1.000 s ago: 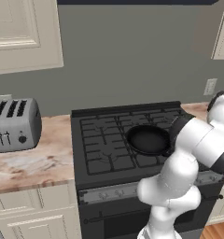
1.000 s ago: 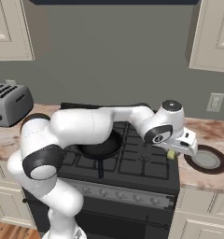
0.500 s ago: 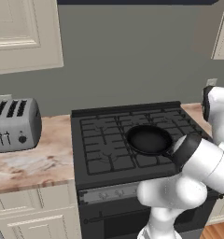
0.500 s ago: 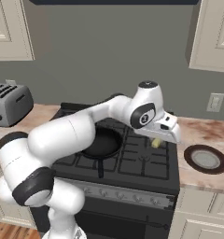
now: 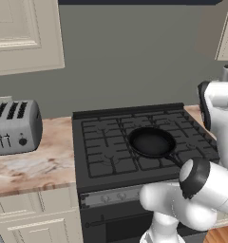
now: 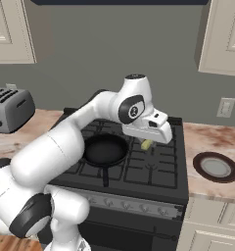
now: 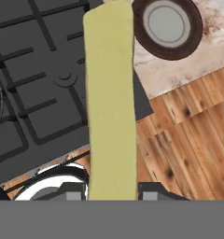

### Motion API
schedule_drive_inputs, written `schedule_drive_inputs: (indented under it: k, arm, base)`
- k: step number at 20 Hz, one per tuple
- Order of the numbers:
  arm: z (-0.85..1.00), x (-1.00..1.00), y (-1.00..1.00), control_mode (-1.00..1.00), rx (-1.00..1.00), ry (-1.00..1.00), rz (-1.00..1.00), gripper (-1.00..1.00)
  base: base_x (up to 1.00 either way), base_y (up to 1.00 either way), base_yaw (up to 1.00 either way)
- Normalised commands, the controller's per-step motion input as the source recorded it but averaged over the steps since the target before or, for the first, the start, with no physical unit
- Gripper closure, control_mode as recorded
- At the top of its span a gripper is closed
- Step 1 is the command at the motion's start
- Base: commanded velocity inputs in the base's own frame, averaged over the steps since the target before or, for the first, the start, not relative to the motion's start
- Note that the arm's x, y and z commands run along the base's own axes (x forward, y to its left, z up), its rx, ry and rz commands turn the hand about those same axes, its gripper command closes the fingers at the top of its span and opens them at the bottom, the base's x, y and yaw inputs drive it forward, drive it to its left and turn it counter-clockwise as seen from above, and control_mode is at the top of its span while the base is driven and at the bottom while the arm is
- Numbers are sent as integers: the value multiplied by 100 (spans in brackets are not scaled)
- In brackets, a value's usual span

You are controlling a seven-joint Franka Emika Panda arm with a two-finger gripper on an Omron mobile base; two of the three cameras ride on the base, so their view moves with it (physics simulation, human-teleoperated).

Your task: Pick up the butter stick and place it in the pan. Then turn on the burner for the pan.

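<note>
my gripper [image 6: 148, 143]: clamped on slim pale-yellow butter stick [image 7: 110, 102] | over black stove grates [image 6: 153, 164] | right of round black pan [image 6: 105, 149]

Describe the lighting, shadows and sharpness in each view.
Left base view: flat even light, pan matte, no glare. Right base view: crisp, soft shading under the gripper. Hand view: butter stick looms close, stretched by nearness, edges slightly soft; dish sharp.
</note>
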Motion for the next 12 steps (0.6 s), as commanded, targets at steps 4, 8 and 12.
schedule_drive_inputs:
  k: [4, 8, 12]
  arm:
    - [11, -19, 47, -100, 7, 0, 0, 100]
    - [5, -9, 44, -100, 8, 0, 0, 100]
    - [2, 0, 48, -100, 7, 0, 0, 100]
  base:
    - [0, 0, 0]
    - [0, 0, 0]
    - [0, 0, 0]
